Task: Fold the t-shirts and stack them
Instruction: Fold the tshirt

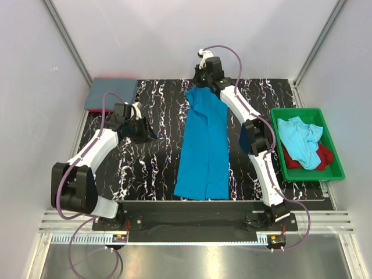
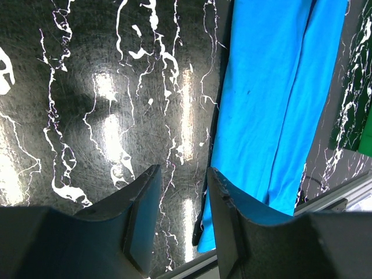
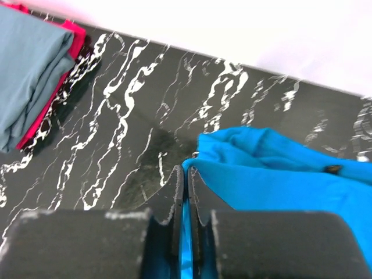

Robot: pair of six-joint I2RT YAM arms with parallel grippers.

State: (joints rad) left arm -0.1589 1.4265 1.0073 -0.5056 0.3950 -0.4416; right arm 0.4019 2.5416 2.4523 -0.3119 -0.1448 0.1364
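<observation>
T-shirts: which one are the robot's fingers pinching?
The turquoise t-shirt laid along the middle: the right fingers pinch its far end. The grey t-shirt lies folded aside; the aqua one and red one sit in the green tray.

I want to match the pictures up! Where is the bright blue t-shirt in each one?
Top external: bright blue t-shirt lies lengthwise down the middle.
Left wrist: t-shirt on the right side.
Right wrist: t-shirt at lower right, edge pinched in the right end effector.
Shared landmark: black marbled tabletop.
</observation>
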